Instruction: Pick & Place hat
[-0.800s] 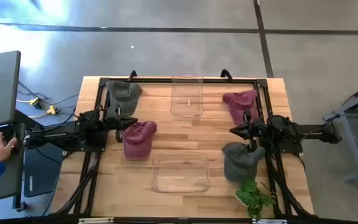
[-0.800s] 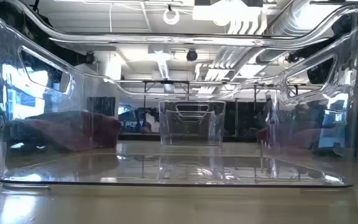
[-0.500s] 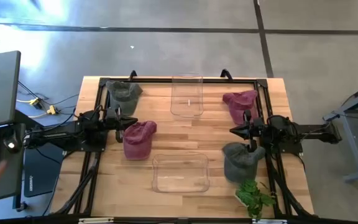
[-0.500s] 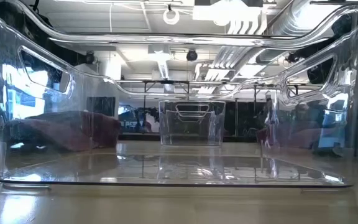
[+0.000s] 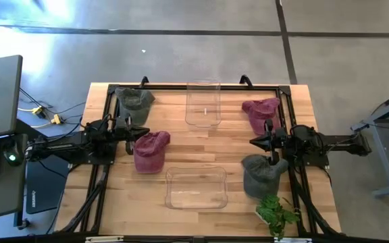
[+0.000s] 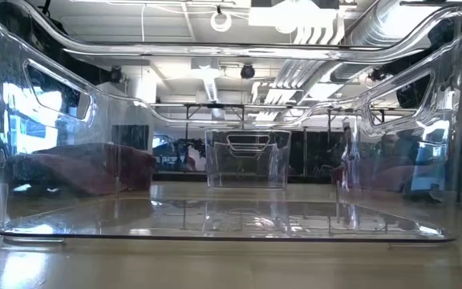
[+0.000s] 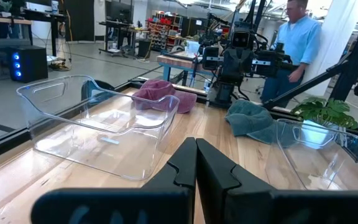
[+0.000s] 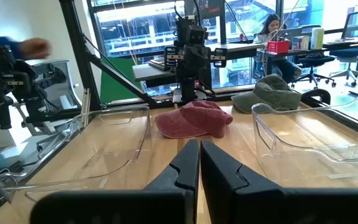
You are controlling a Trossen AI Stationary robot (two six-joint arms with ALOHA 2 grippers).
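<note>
Several hats lie on the wooden table: an olive one [image 5: 135,101] at the far left, a maroon one [image 5: 150,150] at the left, a maroon one [image 5: 261,111] at the far right, and a grey one [image 5: 261,174] at the near right. My left gripper [image 5: 144,132] is shut and hovers level beside the left maroon hat [image 8: 194,118], pointing toward the table's right edge. My right gripper [image 5: 254,142] is shut and stands between the right maroon hat [image 7: 163,96] and the grey hat [image 7: 250,119], pointing left. Both sets of fingers [image 7: 196,163] [image 8: 199,163] hold nothing.
Two clear plastic bins stand on the table's midline, one far [image 5: 203,103] and one near [image 5: 196,187]; the near bin [image 6: 231,128] fills the low view. A small green plant [image 5: 275,212] sits at the near right corner. A person [image 7: 297,43] stands beyond the right side.
Both arms have kept still and no hat has moved. A person's hand and blue sleeve at the desk left of the table have drawn back out of the high view.
</note>
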